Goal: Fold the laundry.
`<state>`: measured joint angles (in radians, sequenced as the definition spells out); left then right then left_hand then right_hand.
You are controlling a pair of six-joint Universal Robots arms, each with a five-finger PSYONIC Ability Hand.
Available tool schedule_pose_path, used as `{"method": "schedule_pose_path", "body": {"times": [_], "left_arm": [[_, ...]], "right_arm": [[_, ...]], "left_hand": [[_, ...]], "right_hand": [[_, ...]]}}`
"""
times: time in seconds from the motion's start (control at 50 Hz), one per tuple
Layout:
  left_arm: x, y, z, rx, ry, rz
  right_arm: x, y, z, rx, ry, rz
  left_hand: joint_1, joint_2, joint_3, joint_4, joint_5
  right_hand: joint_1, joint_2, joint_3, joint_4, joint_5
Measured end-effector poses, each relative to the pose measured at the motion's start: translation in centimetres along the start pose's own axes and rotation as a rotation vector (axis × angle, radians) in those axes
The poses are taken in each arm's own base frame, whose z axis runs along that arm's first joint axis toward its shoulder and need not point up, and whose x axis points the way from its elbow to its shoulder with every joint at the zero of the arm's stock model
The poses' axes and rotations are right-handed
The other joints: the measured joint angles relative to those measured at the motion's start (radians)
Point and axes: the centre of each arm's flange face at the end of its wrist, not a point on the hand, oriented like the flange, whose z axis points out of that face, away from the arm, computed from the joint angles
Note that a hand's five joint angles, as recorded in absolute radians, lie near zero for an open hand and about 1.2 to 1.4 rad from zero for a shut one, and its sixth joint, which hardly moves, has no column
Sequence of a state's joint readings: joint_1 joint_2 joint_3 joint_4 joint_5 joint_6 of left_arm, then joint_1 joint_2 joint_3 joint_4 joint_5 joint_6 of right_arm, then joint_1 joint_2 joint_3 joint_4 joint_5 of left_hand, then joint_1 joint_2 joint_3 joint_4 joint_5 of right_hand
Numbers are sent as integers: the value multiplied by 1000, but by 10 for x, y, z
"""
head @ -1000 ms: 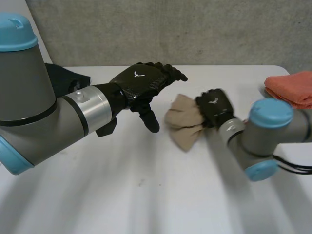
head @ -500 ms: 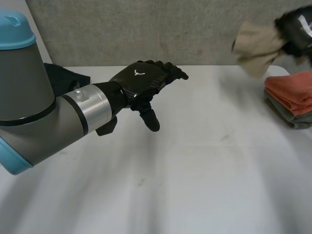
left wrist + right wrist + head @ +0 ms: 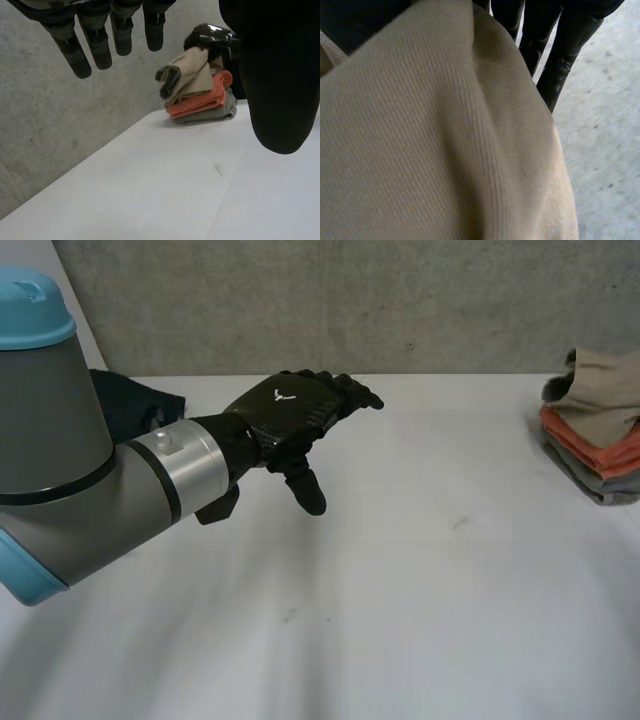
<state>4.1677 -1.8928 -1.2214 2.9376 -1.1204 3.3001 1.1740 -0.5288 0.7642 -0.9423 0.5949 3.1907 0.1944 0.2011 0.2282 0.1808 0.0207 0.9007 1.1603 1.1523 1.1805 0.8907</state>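
Your right hand (image 3: 212, 36) pinches the beige cloth (image 3: 189, 75) atop the folded stack (image 3: 199, 106). Left hand (image 3: 290, 405): fingers spread, empty. The dark garment (image 3: 135, 400) probably still needs folding.

The beige cloth (image 3: 445, 140) is covering most of the right hand (image 3: 565, 45); its grip is not showing. The cloth stack (image 3: 600, 450) is running off the head view's edge. The left arm (image 3: 60, 440) is hiding part of a dark cloth (image 3: 135, 400).

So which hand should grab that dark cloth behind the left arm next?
Left, probably. The left hand hovers free with fingers straight, on the same side as the dark crumpled cloth. The right hand is far across the white table, on the beige ribbed cloth.
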Motion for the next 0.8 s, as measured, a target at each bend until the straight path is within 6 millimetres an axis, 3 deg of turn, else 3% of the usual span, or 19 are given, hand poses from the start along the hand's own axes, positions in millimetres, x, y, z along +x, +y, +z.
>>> {"method": "schedule_pose_path", "body": {"times": [0.1,0.2,0.22,0.28,0.3,0.32,0.4,0.52,0.62,0.66,0.7,0.74,0.8], "left_arm": [[0,3,0,-12,-23,-4],[2,3,0,-14,-31,-4],[2,3,0,-14,-30,-3],[3,2,0,-11,-28,0],[3,2,0,-11,-28,0],[4,1,0,-7,-27,2],[5,-2,-1,1,-26,6],[5,-6,-2,12,-26,11],[5,-9,-4,20,-28,14],[4,-11,-5,25,-31,17],[4,-12,-6,28,-32,17],[3,-16,-9,39,-38,21],[1,-20,-11,51,-48,26]], "right_arm": [[-15,36,-28,-59,-71,55],[-19,47,-44,-88,-95,78],[-18,47,-46,-90,-97,80],[-14,44,-50,-97,-96,91],[-14,44,-50,-97,-96,91],[-8,40,-54,-102,-87,98],[11,29,-65,-118,-52,100],[63,-11,-98,-167,59,63],[91,-40,-116,-197,127,39],[110,-65,-123,-213,189,22],[115,-74,-123,-214,213,15],[128,-105,-120,-210,294,-10],[132,-136,-111,-195,366,-46]], "left_hand": [[0,0,0,0,0],[0,0,0,0,0],[0,0,0,0,0],[0,0,0,0,0],[0,0,0,0,0],[0,0,0,0,0],[0,0,0,0,0],[0,0,0,0,0],[0,0,0,0,0],[0,0,0,0,0],[0,0,0,0,0],[0,0,0,0,0],[0,0,0,0,0]], "right_hand": [[0,0,6,7,24],[-23,-39,-31,-36,7],[-246,-352,-339,-333,-250],[-617,-775,-760,-777,-671],[-617,-775,-760,-777,-671],[-693,-914,-912,-932,-788],[-698,-938,-946,-949,-817],[-698,-938,-946,-949,-827],[-698,-938,-946,-949,-827],[-698,-938,-946,-949,-827],[-698,-938,-946,-949,-827],[-698,-938,-946,-949,-827],[-698,-938,-946,-949,-827]]}}
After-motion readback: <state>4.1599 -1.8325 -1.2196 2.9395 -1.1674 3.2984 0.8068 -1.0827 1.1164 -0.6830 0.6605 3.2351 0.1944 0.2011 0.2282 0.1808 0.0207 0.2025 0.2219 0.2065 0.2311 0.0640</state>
